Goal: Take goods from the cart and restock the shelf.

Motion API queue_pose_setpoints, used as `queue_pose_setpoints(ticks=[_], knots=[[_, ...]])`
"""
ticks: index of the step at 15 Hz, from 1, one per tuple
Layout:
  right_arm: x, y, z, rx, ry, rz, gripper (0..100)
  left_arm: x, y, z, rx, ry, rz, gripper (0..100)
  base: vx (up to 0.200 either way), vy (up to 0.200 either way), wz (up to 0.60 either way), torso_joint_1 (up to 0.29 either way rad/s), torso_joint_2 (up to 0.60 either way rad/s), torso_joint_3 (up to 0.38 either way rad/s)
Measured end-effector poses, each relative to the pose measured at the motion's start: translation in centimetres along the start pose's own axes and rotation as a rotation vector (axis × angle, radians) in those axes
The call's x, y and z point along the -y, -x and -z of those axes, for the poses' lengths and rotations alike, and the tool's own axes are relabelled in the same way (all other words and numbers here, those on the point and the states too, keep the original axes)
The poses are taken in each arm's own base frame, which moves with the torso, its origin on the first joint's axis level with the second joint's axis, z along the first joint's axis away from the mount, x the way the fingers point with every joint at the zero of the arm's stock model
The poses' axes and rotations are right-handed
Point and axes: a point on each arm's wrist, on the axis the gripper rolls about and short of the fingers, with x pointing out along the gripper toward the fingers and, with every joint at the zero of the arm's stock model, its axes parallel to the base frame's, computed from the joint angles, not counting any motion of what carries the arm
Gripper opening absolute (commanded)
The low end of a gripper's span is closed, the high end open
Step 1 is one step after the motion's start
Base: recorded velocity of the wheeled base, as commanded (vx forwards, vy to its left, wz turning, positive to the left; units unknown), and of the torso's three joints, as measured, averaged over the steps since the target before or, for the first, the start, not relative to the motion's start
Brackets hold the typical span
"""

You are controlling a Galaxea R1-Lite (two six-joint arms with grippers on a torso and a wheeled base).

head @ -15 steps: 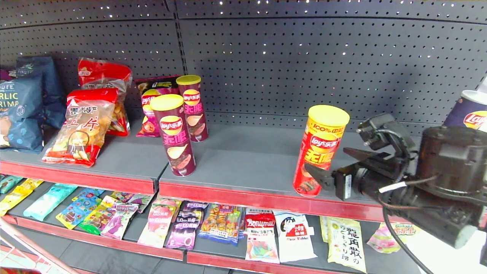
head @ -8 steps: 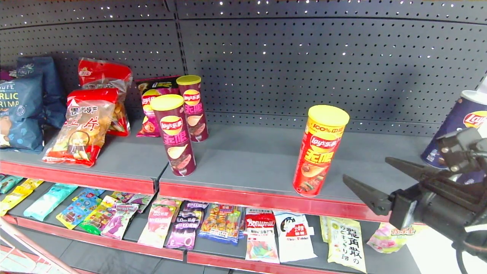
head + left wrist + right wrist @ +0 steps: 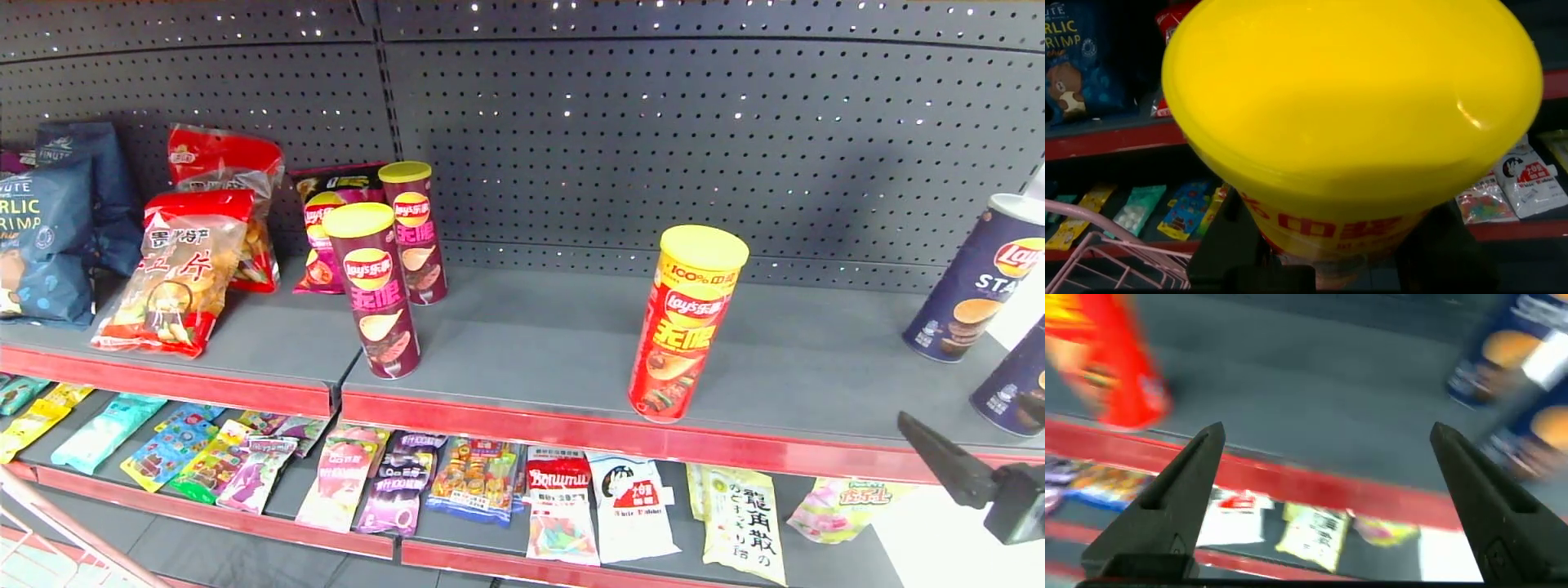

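The right gripper (image 3: 1327, 429), at 4 o'clock, is spread; the left gripper (image 3: 1327, 265) pinches a can (image 3: 1351, 106), likely next onto the shelf (image 3: 531, 343).

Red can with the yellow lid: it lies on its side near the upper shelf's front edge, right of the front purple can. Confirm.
Not quite: the head view shows the red can standing upright, not on its side, near the upper shelf front edge, right of the front purple can.
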Motion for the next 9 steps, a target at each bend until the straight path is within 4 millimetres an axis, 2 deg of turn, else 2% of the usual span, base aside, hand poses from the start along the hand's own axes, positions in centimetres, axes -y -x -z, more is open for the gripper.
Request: queue_pose_setpoints(ticks=[3,6,8,9], knots=[[1.1,2.4,2.6,-0.027,-0.006,0.026,100,0.0,-0.1,-0.5,0.012,0.0,0.07,0,0.0,0.0,0.0,0.0,0.0,0.0],[1.5,5.7,5.1,-0.071,0.003,-0.011,100,-0.2,-0.3,-2.4,0.033,0.003,0.102,0,0.0,0.0,0.0,0.0,0.0,0.0],[1.7,7.9,7.5,-0.181,0.021,0.036,100,-0.3,-0.7,-3.4,0.026,0.006,0.122,0,0.0,0.0,0.0,0.0,0.0,0.0],[1.8,8.6,7.8,-0.158,0.016,0.06,100,-0.3,-0.9,-3.6,0.02,0.006,0.151,0,0.0,0.0,0.0,0.0,0.0,0.0]])
